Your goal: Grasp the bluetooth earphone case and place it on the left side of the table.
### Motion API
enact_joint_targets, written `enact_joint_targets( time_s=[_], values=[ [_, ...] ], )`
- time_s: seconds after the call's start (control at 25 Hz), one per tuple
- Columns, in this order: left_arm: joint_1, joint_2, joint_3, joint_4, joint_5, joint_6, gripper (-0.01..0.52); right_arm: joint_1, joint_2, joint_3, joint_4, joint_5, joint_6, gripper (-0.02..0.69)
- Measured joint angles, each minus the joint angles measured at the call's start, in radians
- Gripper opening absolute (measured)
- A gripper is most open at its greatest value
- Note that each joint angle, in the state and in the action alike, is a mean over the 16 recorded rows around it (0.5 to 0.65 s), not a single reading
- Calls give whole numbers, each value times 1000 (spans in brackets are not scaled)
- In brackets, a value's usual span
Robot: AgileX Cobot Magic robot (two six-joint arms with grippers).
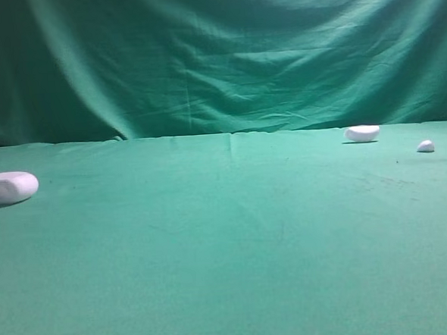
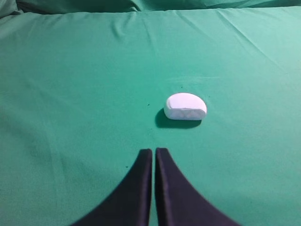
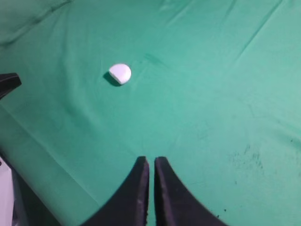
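Lying on its side at the far left edge of the exterior high view: the bluetooth earphone case, elongated, white, rounded at the ends, partly cut off by the frame, resting on the table under green cloth. Well apart from it, toward the back right: a smaller white half-dome lump, and further right, near the edge, a tiny white pebble-like piece. Behind everything, a draped green backdrop in loose folds. No arm visible in that view. From the left wrist camera: left gripper with its 2 dark fingers pressed together, only a thin slit between them, nothing held; just ahead and slightly right, a white rounded lump with a flat front face, casting a shadow on the cloth, apart from the fingertips. From the right wrist camera: right gripper likewise closed, tips nearly touching, empty; ahead and to the left, a small white piece lying alone on the cloth, well clear of the fingertips. Faint dark smudges on the cloth at the right of that view.
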Motion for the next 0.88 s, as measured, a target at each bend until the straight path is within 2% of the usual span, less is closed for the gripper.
enact_joint_targets(
  time_s=[0.24,0.52,0.88],
  values=[
    [0,0,0,0,0,-1,0,-153,-63,173,-1,-166,-37,0],
    [0,0,0,0,0,-1,0,-418,-261,446,8,-380,-34,0],
    [0,0,0,0,0,-2,0,-669,-572,727,31,-470,-28,0]
  ],
)
